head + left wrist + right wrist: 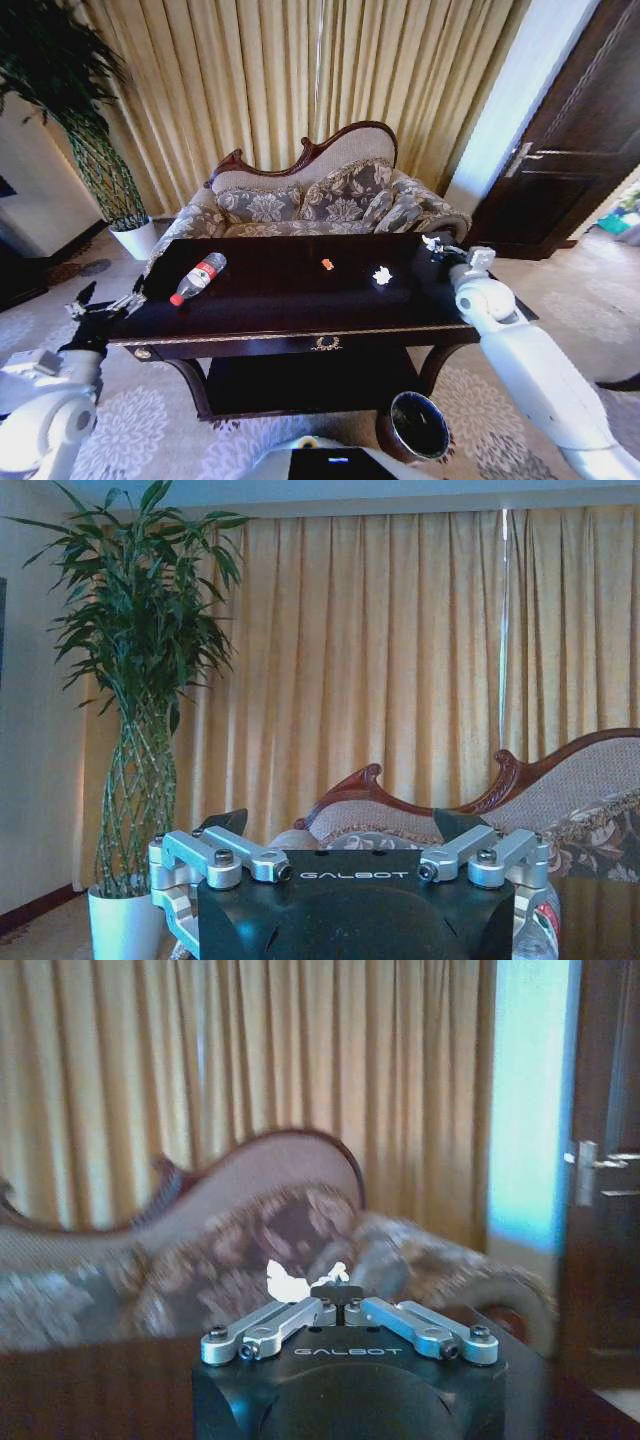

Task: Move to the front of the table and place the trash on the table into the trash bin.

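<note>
Since the robot stood squared up to the front rail of the tabletop (300, 300), both arms were raised at its 2 ends, presumably staged for reaching in over the dark glossy surface.

Left pincer (105, 300): hovered just off the tabletop's left front corner, fingers spread wide, nothing between them. In the left wrist view the 2 dark fingertips (225, 822) stood well apart, confirming an open, empty pincer (340, 825).

Right pincer (440, 246): held above the tabletop's right rear corner. In the right wrist view its linkages met at the centre and the tips were pressed together (337, 1293); a white shape showed just beside the tips, gripped by them.

Trash, 3 pieces resting on the tabletop, a fourth, white, held in the right pincer:
- bottle (198, 278), lying on its side on the left half, nearest the left pincer. Long axis diagonal to the front rail, red cap toward the front-left corner, base toward the rear.
- orange scrap (327, 264), near the middle, toward the rear edge.
- paper wad (382, 274), right of the scrap, near the right pincer.

Trash bin (418, 425): on the floor below the tabletop's front-right corner, upright, mouth open upward. Judgement: that spot suits short drops from the right arm.
</note>
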Available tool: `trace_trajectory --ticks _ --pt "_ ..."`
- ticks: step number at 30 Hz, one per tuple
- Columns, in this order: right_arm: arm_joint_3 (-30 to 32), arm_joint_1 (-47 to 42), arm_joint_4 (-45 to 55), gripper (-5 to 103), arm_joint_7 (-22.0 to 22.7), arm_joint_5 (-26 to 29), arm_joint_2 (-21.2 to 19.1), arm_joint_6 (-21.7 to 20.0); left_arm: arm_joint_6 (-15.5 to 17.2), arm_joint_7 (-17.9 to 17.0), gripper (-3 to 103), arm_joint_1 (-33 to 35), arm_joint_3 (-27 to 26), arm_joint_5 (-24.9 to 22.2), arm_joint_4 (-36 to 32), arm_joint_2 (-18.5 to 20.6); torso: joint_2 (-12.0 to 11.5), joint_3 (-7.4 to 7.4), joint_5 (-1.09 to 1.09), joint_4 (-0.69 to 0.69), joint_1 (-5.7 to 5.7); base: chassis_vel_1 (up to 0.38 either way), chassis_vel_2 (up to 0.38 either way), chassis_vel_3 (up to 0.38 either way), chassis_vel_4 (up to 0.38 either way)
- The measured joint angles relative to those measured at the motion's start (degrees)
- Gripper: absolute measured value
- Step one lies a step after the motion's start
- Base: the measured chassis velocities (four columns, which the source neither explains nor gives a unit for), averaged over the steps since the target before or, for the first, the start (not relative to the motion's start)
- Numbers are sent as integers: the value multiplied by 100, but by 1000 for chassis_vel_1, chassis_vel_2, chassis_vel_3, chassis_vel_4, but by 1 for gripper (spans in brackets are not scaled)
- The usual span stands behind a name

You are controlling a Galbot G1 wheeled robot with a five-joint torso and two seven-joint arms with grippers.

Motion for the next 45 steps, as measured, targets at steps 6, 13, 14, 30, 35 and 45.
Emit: trace_trajectory --ticks 6,13,14,30,35,45 --pt "-25 -132 -100 0 -716 54 66 839 -48 26 100 -23 15 -41 40 0 0 0 1 0 0 0 0 0 0" --pt "-8 -312 -35 0 -1249 -257 0 1142 -125 92 100 -42 40 -99 114 -1 0 0 0 0 0 0 0 0 0" --pt "-8 -312 -35 0 -1249 -257 0 1142 -125 92 100 -42 40 -99 114 -1 0 0 0 0 0 0 0 0 0" --pt "9 -565 114 0 -1394 -659 -50 1050 -138 112 100 -30 10 -110 144 33 0 0 1 1 0 0 0 0 0" --pt "59 -645 163 0 -1285 -685 -26 1031 -138 112 100 -39 19 -110 157 30 0 0 0 0 0 0 0 0 0" --pt "61 -670 158 0 -1155 -697 23 1023 -136 112 100 -67 30 -110 204 49 0 0 0 2 0 6 -2 -4 5"
